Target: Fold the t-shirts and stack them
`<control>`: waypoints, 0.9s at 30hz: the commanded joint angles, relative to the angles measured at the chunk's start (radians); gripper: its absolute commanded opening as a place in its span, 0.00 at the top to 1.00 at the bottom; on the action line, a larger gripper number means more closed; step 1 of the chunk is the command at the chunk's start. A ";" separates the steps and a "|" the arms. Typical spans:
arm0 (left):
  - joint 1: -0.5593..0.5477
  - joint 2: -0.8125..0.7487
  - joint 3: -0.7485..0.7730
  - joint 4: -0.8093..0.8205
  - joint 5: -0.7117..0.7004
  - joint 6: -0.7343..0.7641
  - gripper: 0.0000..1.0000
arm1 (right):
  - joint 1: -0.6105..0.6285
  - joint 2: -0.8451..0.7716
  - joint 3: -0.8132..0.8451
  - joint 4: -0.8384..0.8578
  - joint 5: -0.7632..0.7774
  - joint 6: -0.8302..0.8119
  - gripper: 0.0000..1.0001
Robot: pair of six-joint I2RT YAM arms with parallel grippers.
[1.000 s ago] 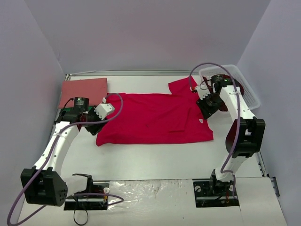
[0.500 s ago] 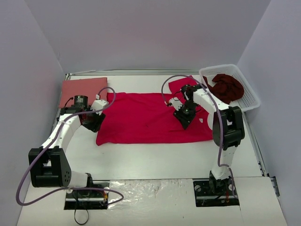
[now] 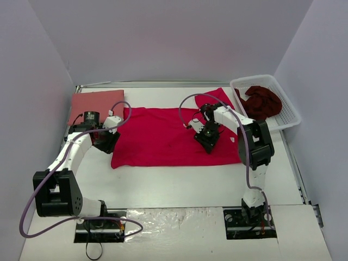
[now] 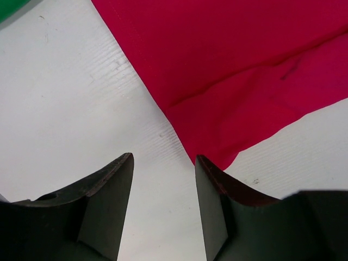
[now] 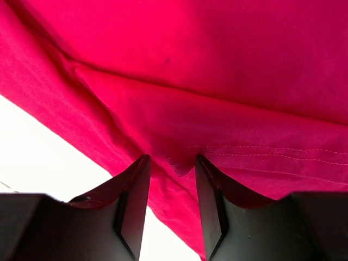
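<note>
The bright crimson t-shirt [image 3: 157,138] lies spread across the middle of the table, one sleeve [image 3: 215,98] pointing to the back. My left gripper [image 3: 107,140] is open just off the shirt's left edge; in the left wrist view [image 4: 163,163] bare table lies between its jaws and the crimson hem [image 4: 228,119] is just ahead. My right gripper [image 3: 207,136] is open, low over the shirt's right half; in its wrist view [image 5: 171,163] a stitched fold edge [image 5: 179,166] lies between the jaws. The salmon-red shirt [image 3: 97,103] lies folded at the back left. The maroon shirt [image 3: 263,100] is bunched in the basket.
The white lattice basket [image 3: 288,111] stands at the back right by the wall. Walls close the table on the left, back and right. The arm bases are at the near edge, with a crinkled plastic sheet [image 3: 174,220] between them.
My right arm has swung left from beside the basket to over the shirt's right half. My left gripper has shifted slightly left, off the shirt's left edge.
</note>
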 commanded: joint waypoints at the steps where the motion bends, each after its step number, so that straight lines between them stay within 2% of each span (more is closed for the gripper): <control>1: 0.010 -0.002 0.001 0.002 0.016 -0.009 0.52 | 0.004 0.000 -0.016 -0.024 0.026 0.010 0.65; 5: 0.011 -0.002 -0.001 0.002 0.025 -0.008 0.52 | 0.004 -0.003 -0.017 -0.016 0.035 0.012 0.64; 7: 0.011 0.001 -0.002 0.002 0.023 -0.008 0.52 | 0.004 0.002 -0.016 -0.013 0.049 0.015 0.68; 8: 0.011 0.001 -0.001 0.002 0.025 -0.008 0.52 | 0.004 0.005 -0.016 -0.013 0.051 0.016 0.73; 9: 0.013 0.004 -0.001 0.002 0.025 -0.008 0.52 | 0.004 0.009 -0.014 -0.012 0.060 0.018 0.85; 11: 0.013 0.004 -0.001 -0.001 0.023 -0.006 0.52 | 0.004 0.014 -0.013 -0.012 0.066 0.021 1.00; 27: 0.013 0.012 0.002 -0.009 0.042 -0.002 0.52 | 0.009 -0.003 0.075 -0.021 0.118 0.042 1.00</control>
